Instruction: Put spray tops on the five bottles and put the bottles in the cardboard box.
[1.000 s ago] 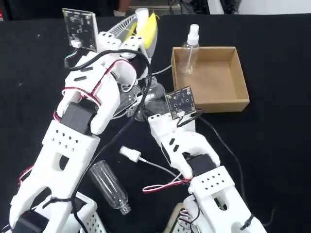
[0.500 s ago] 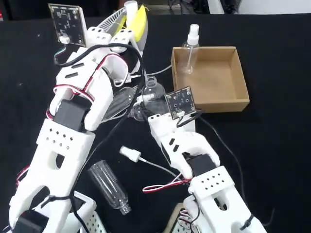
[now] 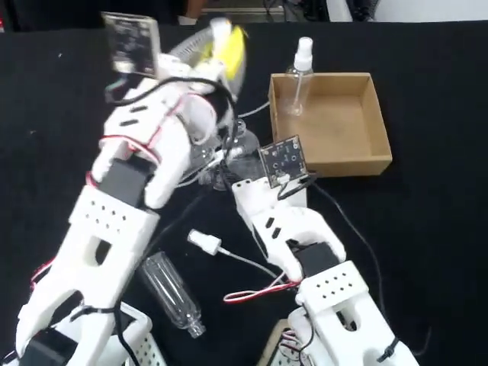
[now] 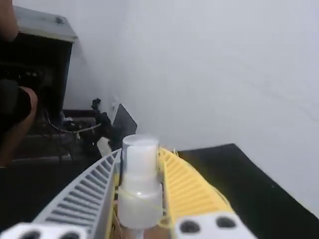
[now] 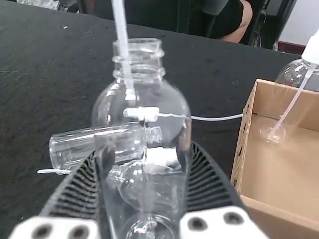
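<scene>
Left gripper (image 4: 139, 152): pinched on a top (image 4: 138, 191), which is held cap up between the grey and yellow fingers. It is raised off the far corner of the box (image 3: 379, 122), on the left arm's side.
Right gripper (image 5: 144, 149): clamped round the held bottle (image 5: 142, 99), which is upright with an open neck. It is near the box, outside the wall on the left arm's side.
Top vs held bottle: the top is kept above and apart from the neck, and is not seated.
Right wrist view adds: a thin tube (image 5: 122, 40) is seen coming down into the held bottle's neck. Two lying bottles are seen just behind the held bottle, on the side away from the box. A second tube (image 5: 214, 118) lies on the table (image 3: 427, 229) between the held bottle and the box.
High view adds: a loose top (image 3: 206, 242) and a third lying bottle (image 3: 171, 293) are seen well apart from the box, down by the arm bases.
Capped bottle (image 3: 297, 80): stood upright inside the box, at the far corner on the left arm's side, with its top on.
Bottles counted: five, namely one held, one capped and three lying.
Tops counted: five, namely one pinched, one fitted and three loose.
Boxes counted: one.
</scene>
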Motion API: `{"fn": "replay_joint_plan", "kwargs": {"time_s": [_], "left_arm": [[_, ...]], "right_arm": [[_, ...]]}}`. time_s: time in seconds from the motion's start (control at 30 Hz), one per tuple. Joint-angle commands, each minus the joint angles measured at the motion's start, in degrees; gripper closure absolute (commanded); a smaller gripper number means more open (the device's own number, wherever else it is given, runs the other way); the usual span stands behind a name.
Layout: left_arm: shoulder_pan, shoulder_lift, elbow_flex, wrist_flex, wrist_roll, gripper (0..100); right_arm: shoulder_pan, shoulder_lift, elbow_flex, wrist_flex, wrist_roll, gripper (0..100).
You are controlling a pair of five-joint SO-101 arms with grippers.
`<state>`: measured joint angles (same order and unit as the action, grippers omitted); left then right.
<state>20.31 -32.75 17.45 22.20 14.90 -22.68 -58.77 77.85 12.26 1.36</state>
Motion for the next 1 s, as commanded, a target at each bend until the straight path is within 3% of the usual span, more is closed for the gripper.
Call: {"fn": "replay_joint_plan", "kwargs": {"time_s": [0.0, 0.23, 0.3, 0.47, 0.67, 0.87, 0.97], "left_arm": [[2.24, -0.97, 4.26, -0.35, 0.62, 97], [2.68, -0.97, 11.3, 0.0, 0.62, 96], [2.59, -1.14, 11.74, 0.09, 0.97, 91], [1.98, -3.87, 15.96, 0.09, 10.37, 75], [-1.54, -12.13, 17.36, 0.88, 11.25, 77], [-2.68, -21.54, 16.04, 10.64, 10.81, 76], [-7.78, -24.09, 18.95, 11.69, 6.07, 77]], "right_arm": [[-0.26, -1.71, -0.57, -2.02, 0.62, 98.7], [-0.26, -1.71, -0.57, -2.02, 0.62, 98.7], [-0.26, -1.71, -0.57, -2.02, 0.62, 98.7], [-0.26, -1.71, -0.57, -2.02, 0.62, 98.7], [-0.26, -1.71, -0.4, -1.93, 0.62, 98.7], [-0.26, -1.71, -0.31, -1.93, 0.62, 98.7], [-0.26, -1.71, -0.31, -1.76, 0.53, 98.7]]}}
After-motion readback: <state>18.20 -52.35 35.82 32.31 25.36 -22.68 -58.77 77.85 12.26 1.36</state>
